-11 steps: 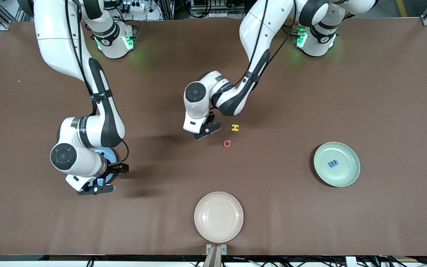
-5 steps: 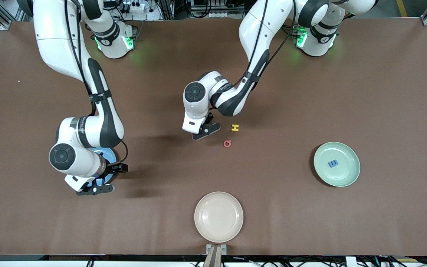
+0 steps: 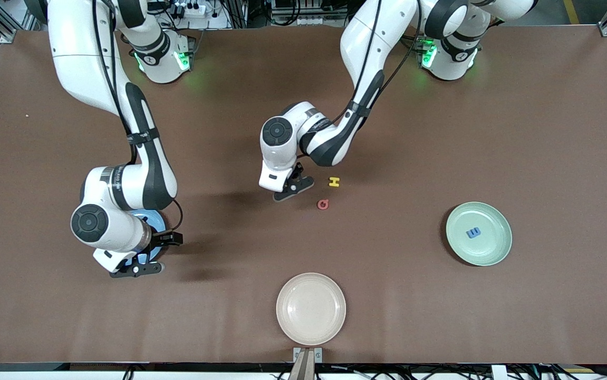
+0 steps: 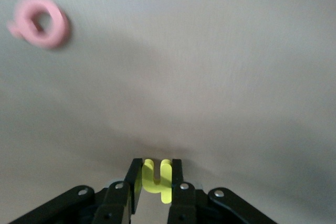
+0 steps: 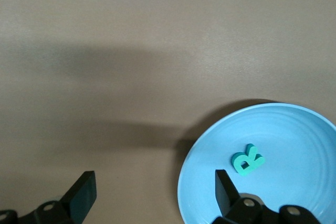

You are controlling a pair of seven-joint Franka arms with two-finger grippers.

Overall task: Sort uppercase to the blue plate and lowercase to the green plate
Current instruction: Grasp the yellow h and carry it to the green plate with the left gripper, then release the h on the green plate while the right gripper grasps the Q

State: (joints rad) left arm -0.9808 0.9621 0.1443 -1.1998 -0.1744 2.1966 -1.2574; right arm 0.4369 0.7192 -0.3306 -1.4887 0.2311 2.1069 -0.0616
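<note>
Foam letters are seen spread over a matte brown table (image 3: pixel 493 132). A yellow capital H (image 3: pixel 334 182) and a red Q (image 3: pixel 323 204) lie flat near the table's middle, the Q nearer to the front camera and apart from the H; nothing lies between them. A cream plate (image 3: pixel 311 309) stands at the table's near edge and holds nothing. The green plate (image 3: pixel 479 234), round, pale and with a raised rim, is set toward the left arm's end of the table, and a blue letter (image 3: pixel 473 232) lies flat in it. The blue plate (image 5: pixel 310 129) sits toward the right arm's end and is largely covered in the front view by the right arm; its smooth surface shows faint concentric rings, and a teal-green R (image 5: pixel 247 159) lies flat in it.

The left gripper (image 4: pixel 156 179) is held over bare table just beside the H and the Q, and its fingers are clamped on a yellow lowercase h (image 4: pixel 156 179), a small, thick, soft-edged piece gripped by its side edges. In the left wrist view the Q appears blurred and pink.

The right gripper (image 5: pixel 152 195) hangs over the blue plate's edge and the bare table beside it, with its fingers spread wide and nothing between them.
</note>
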